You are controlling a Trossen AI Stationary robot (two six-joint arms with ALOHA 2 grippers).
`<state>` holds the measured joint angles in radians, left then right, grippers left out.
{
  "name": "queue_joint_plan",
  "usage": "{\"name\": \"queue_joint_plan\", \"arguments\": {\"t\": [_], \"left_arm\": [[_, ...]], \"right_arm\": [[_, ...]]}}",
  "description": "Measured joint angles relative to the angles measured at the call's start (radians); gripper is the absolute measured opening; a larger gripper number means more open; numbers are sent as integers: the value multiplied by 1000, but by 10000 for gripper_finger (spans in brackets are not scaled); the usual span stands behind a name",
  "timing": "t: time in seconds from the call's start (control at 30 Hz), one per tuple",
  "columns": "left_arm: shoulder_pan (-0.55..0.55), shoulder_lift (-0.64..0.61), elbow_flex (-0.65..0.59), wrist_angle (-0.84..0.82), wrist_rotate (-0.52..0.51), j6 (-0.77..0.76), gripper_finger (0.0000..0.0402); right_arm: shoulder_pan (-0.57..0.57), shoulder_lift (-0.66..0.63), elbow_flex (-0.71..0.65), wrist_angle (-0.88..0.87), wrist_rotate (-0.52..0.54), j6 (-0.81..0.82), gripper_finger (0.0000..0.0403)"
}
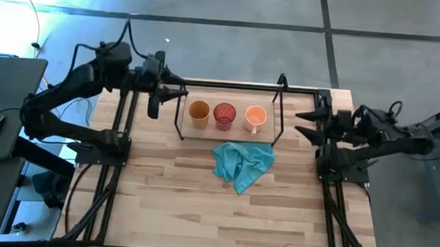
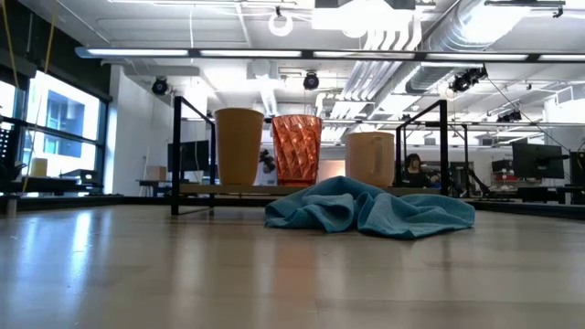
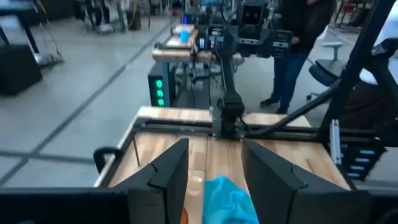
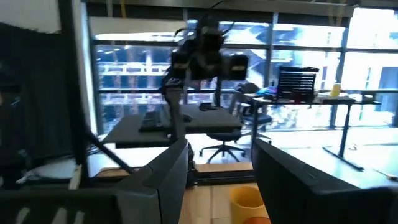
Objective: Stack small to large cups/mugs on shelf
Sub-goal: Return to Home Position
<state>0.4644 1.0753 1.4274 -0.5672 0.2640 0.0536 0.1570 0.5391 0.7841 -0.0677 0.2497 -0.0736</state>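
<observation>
Three cups stand upright in a row on the shelf's wooden board [image 1: 231, 132]: an amber-brown cup [image 1: 198, 113] on the left, a red ribbed cup [image 1: 224, 116] in the middle, a light orange mug [image 1: 255, 118] on the right, handle toward the near edge. They also show in the low view: the amber-brown cup [image 2: 239, 146], the red ribbed cup [image 2: 297, 149], the mug [image 2: 369, 158]. My left gripper [image 1: 178, 90] is open and empty, raised beside the shelf's left end. My right gripper [image 1: 306, 123] is open and empty, right of the shelf.
A crumpled teal cloth [image 1: 242, 163] lies on the table just in front of the shelf. The shelf's thin black frame [image 1: 280, 104] rises at both ends. Black rails [image 1: 114, 163] run along the table's left and right sides. A person stands beyond the table [image 3: 292, 43].
</observation>
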Motion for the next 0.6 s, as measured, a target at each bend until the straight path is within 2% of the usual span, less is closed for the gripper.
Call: {"name": "queue_joint_plan", "arguments": {"t": [0.13, 0.3, 0.43, 0.6], "left_arm": [[1, -77, -162, 139, -6, 19, 138], [1, -196, -375, 360, -64, 11, 138], [1, -290, -523, 516, -126, -37, 138], [0, -373, -668, 629, -241, -86, 138]], "right_arm": [[-50, -15, 0, 0, 0, 6, 169], [-110, -31, 0, -10, -1, 13, 169], [-155, -31, 0, -33, -17, 32, 169], [-208, -31, 0, -94, -48, 75, 169]]}}
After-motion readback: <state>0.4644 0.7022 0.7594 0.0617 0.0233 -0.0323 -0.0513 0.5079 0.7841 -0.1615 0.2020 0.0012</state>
